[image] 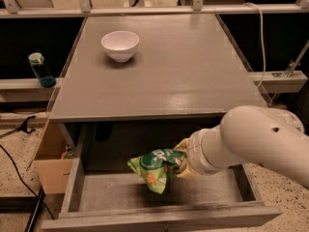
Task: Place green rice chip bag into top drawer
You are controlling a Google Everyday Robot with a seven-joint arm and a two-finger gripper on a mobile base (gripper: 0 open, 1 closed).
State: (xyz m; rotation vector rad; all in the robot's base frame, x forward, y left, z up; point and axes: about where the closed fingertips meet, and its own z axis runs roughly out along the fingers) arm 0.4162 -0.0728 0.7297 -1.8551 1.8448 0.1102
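Note:
The green rice chip bag [155,167] is crinkled bright green foil with a dark green round logo. It hangs over the middle of the open top drawer [120,197], a little above its flat grey bottom. My gripper [181,161] reaches in from the right on a thick white arm and is shut on the bag's right end. The tan fingers [184,146] show at the bag's edge. The drawer is pulled out below the grey table top, and its front panel [159,221] lies along the bottom of the view.
A white bowl [120,45] stands on the grey table top [183,71] at the back left. A tan cardboard box [50,161] sits on the floor left of the drawer. A blue bottle [40,70] stands on a ledge at far left. A cable runs along the right.

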